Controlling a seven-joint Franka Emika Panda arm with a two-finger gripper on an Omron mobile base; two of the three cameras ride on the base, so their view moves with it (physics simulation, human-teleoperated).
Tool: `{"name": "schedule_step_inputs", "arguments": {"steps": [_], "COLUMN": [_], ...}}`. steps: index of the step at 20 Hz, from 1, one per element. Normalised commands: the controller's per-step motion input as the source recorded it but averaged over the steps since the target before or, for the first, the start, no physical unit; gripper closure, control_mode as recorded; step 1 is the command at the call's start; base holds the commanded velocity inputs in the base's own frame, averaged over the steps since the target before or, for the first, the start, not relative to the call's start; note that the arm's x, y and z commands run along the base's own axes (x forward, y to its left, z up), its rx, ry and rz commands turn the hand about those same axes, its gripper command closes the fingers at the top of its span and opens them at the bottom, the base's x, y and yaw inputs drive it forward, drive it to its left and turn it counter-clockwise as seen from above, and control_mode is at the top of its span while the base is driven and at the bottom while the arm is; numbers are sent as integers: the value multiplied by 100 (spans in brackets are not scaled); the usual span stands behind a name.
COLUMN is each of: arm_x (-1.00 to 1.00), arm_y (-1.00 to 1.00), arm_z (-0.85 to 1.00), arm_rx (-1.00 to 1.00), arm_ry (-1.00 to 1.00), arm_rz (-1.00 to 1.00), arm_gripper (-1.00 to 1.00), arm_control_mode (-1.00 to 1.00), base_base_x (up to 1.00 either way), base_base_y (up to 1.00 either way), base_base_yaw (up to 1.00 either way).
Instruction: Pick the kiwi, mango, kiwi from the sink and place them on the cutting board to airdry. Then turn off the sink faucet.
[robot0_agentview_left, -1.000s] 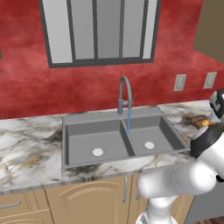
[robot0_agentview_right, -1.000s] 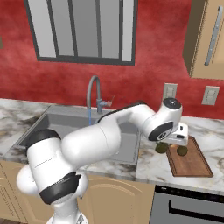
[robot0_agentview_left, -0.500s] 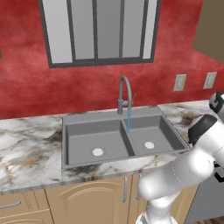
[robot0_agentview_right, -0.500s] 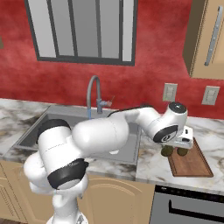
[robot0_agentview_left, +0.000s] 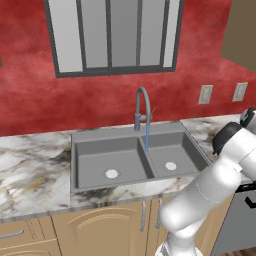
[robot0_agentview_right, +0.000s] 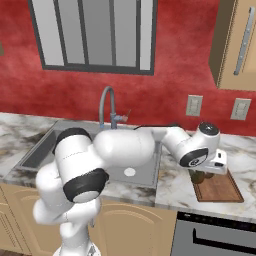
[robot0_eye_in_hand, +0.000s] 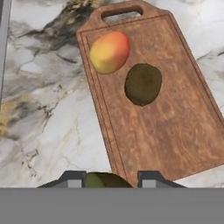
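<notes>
Fingers (robot0_eye_in_hand: 110, 178) gripping kiwi (robot0_eye_in_hand: 104, 180), over cutting board (robot0_eye_in_hand: 175, 127)

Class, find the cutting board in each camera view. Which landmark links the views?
Left base view: the arm covers the right end of the marble counter, its likely place.
Right base view: cutting board lower right, on that counter.
Hand view: centre-right, tilted, bearing the mango and a kiwi.
Shared landmark: the marble counter.

marble counter (robot0_agentview_left: 35, 165); window (robot0_agentview_left: 112, 35); wall outlets (robot0_agentview_right: 194, 105)
</notes>
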Motion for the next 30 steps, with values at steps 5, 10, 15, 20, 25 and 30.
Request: {"name": "schedule_step_inputs", "arguments": {"steps": [5,10,15,20,25,30], "arm_x": [6,6,11,16,16,15], "arm_y": [-31,-34,-19,-9,-5,-6], "arm_z": [-15,-13,-11,-18,-21,-22], "arm_rx": [0,0,0,0,0,0], "arm_ry": [1,0,1,3,4,4], "arm_rz": [0,0,0,0,0,0], "arm_gripper": [100,100,100,100,100,100], "arm_control_mode": [-100,-100,-100,-100,-100,-100], "base_base_x": [0,0,0,0,0,0], "base_base_y": [0,0,0,0,0,0], "base_base_yaw": [0,0,0,0,0,0]}}
